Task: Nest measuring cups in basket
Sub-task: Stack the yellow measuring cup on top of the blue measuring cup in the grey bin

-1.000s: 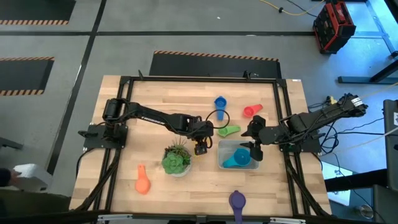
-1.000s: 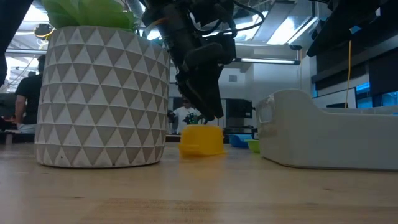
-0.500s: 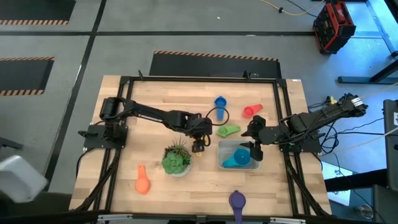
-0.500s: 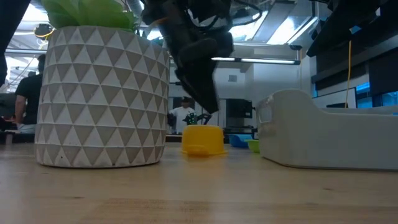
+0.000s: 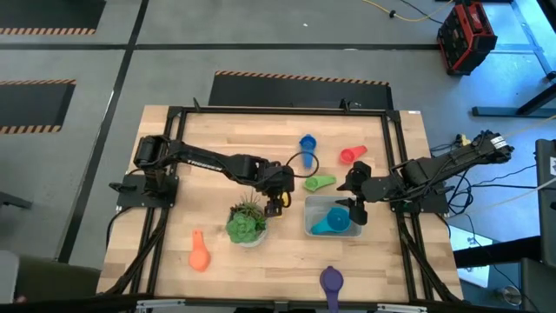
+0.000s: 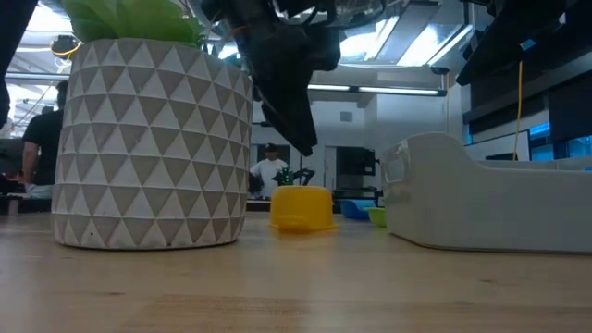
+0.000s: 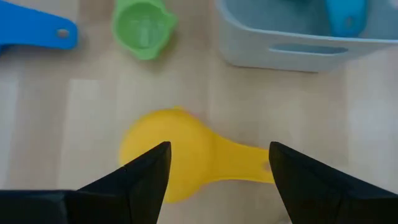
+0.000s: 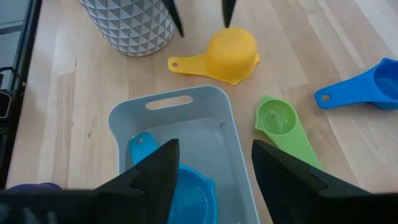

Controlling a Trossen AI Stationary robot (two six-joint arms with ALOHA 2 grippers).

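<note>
The left gripper (image 7: pixel 214 168) hangs directly above the yellow measuring cup (image 7: pixel 171 162), fingers spread and holding nothing. In the left wrist view the cup's round bowl sits by one finger and its short handle runs across the gap toward the other, so the long axis lies roughly along the line between the fingers rather than across it. A turn of the wrist would likely be needed before a clean pinch on the handle.

In the low view the cup stands mouth-down on the table (image 6: pixel 296 287), touching nothing, between the plant pot (image 6: pixel 153 143) and the basket (image 6: pixel 490 208), near both.

The left arm is clearly the nearer of the two to this cup. The right gripper (image 5: pixel 354 205) waits over the basket's edge, fingers parted and empty.

Farther on, a teal measuring cup (image 8: pixel 180 193) already lies inside the basket. The green measuring cup (image 8: pixel 280 124) rests open side up just beyond the basket, and the blue measuring cup (image 8: pixel 367 87) lies farther out again.
</note>
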